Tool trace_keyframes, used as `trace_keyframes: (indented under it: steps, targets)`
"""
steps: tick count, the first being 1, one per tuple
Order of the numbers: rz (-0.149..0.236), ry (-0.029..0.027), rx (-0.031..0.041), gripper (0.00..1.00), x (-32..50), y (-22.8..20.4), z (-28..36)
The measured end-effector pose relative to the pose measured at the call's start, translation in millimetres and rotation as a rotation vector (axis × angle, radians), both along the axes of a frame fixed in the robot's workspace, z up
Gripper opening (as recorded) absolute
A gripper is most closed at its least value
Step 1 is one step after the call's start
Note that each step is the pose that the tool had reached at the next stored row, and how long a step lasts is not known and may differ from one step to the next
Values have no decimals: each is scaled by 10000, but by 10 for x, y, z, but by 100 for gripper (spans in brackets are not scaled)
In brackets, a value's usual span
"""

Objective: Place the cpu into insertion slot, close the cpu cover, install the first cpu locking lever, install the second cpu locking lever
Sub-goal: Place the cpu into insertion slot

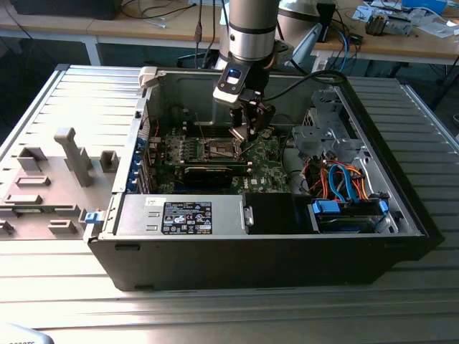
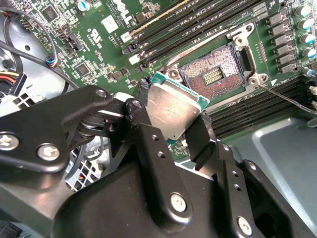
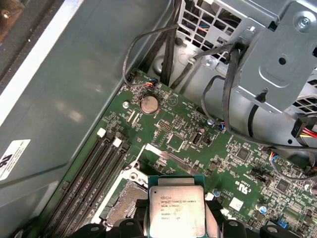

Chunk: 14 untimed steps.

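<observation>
The tool was about half open around the cpu. Its 2 black fingers pinched opposite edges, so the silvery lid faced up and the underside was left clear for seating. The chip hung tilted just beside the insertion slot, above the board and not yet in it. In the first wrist view the cpu overlapped 1 corner of the insertion slot. I judged that this edge grip spared the contacts and left room to lower the chip flat between the slot's metal rims.

The slot's field of contacts was bare, so the cpu cover was evidently swung off it, though I could not tell where the frame stood. A thin wire lever stood free just beside the slot's rim, unlatched as an open socket needs. Long black memory slots ran alongside the slot. Beyond the slot lay a coin cell battery, and further off a grey drive cage trailing cables.

In the exterior view the tool reached straight down over the insertion slot inside the open computer case. The case lay on its side on the ribbed counter, which turned the slot upward for a vertical approach.
</observation>
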<state>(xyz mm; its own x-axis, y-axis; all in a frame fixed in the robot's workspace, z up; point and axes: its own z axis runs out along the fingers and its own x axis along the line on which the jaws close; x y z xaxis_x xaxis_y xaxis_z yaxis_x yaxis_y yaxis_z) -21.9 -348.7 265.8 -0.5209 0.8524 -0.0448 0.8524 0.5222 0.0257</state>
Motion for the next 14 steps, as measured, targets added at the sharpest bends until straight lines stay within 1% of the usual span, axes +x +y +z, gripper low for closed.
trace_keyframes:
  steps: [14]
  targets:
    - [-63,0,0,54,0,0,0]
